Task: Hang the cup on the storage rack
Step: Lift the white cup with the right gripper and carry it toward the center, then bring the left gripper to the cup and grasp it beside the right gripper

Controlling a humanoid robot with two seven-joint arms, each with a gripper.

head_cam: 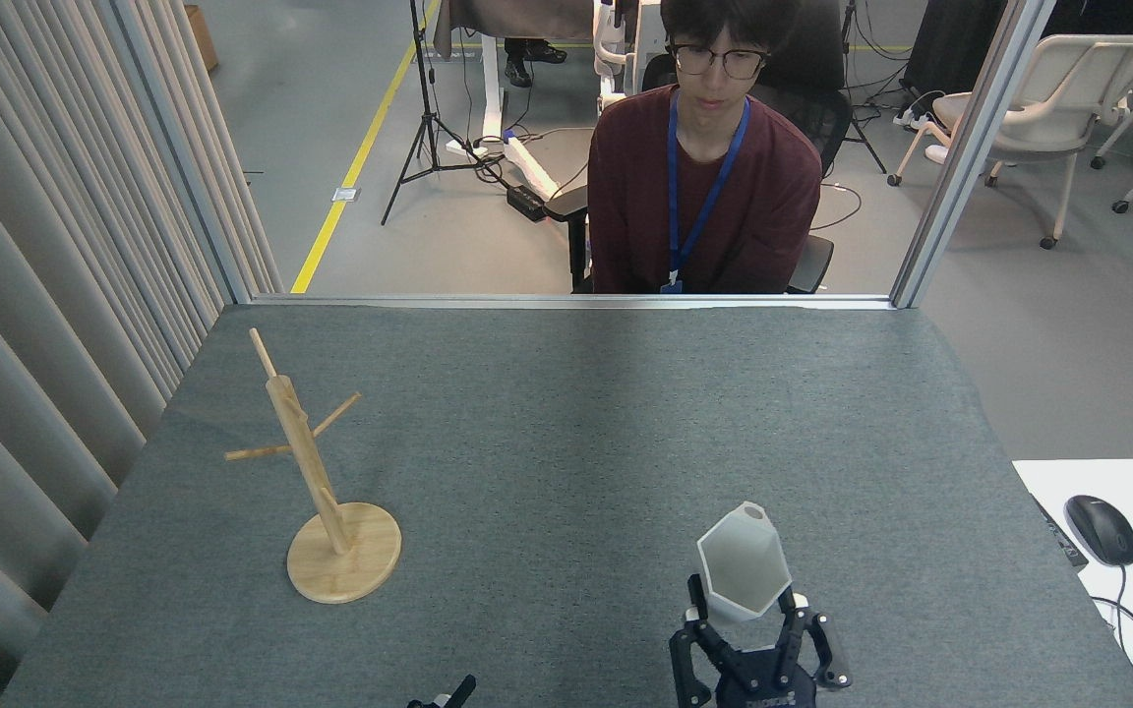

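Observation:
The white faceted cup point(743, 568) is held up above the table's near edge, right of centre, with its small pierced tab handle at the top far side. My right gripper point(745, 629) is shut on the cup's lower part, dark fingers on both sides. The wooden storage rack point(316, 482) stands on its round disc base at the left of the table, well to the left of the cup, its thin pegs bare. Only a dark tip of my left gripper point(450, 695) shows at the bottom edge; its state is unclear.
A grey felt table point(576, 433) fills the view. A person in a maroon top point(704, 187) sits behind the far edge. A white side desk with a black mouse point(1102, 529) lies to the right. Curtains hang along the left side.

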